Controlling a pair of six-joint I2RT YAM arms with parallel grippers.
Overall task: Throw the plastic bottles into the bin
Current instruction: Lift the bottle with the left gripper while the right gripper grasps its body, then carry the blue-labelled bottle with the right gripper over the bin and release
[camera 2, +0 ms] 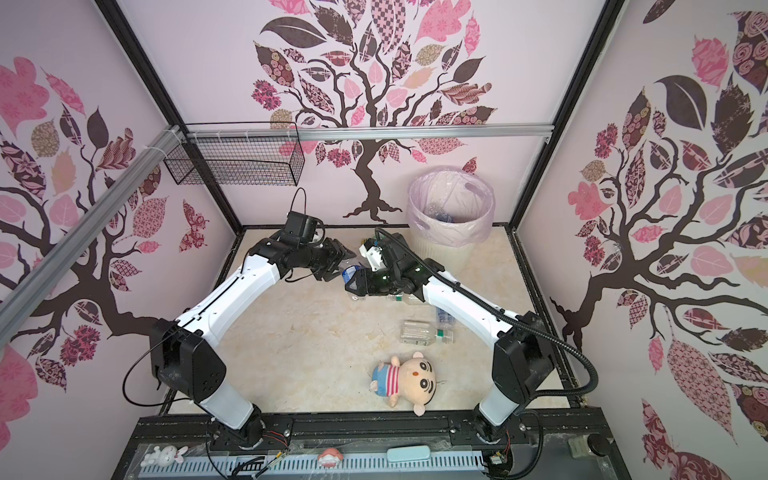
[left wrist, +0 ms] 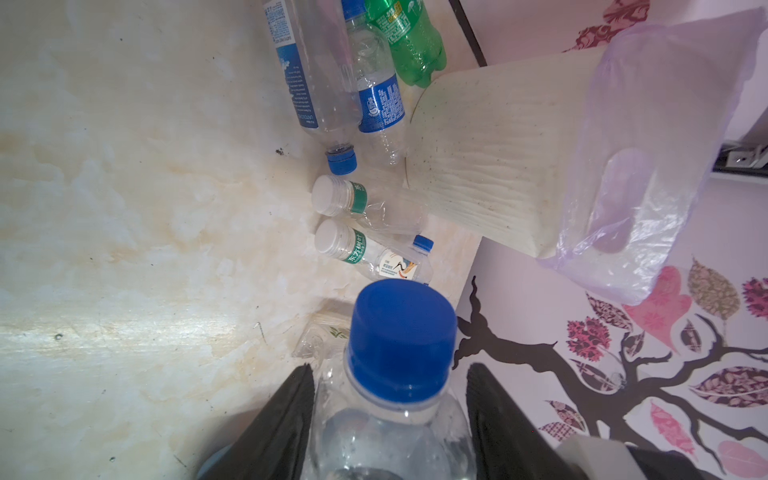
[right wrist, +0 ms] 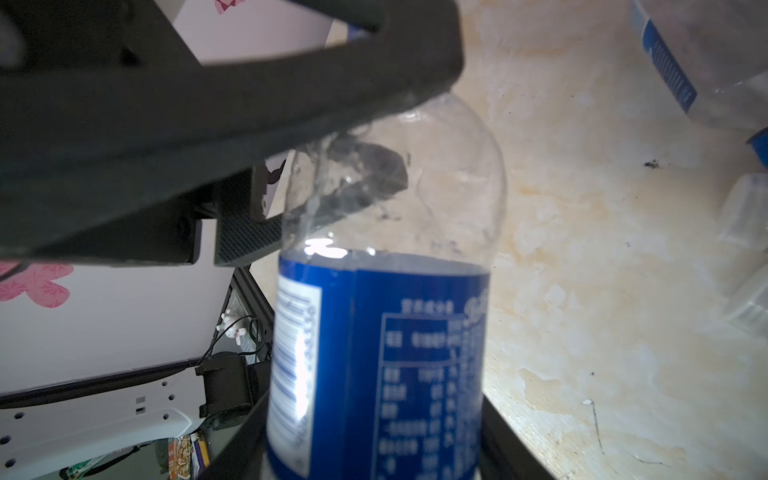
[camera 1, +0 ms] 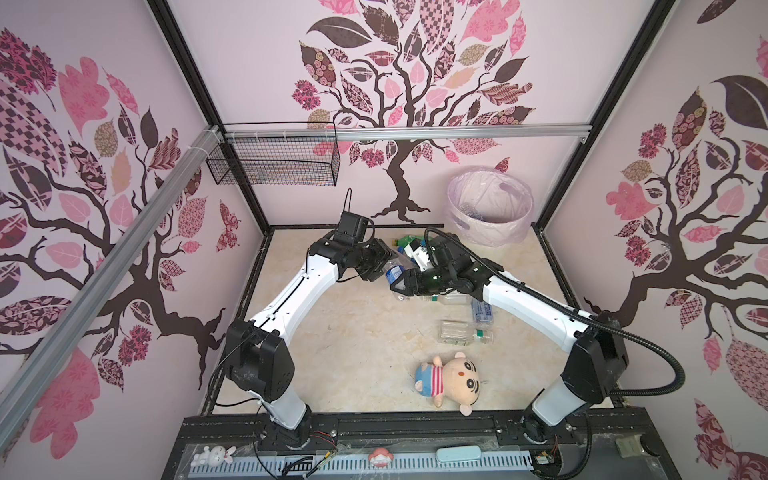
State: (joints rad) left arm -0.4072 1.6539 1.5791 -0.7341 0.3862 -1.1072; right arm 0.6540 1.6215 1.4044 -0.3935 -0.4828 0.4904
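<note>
My right jaws clasp the blue-labelled bottle (right wrist: 374, 353) in mid-air above the tabletop (camera 1: 353, 353); whether my left jaws grip its neck, I cannot tell. Secure the right's hold before swinging to the bin (camera 1: 494, 232).

The held bottle (left wrist: 395, 340) runs off both wrist views' edges.
</note>
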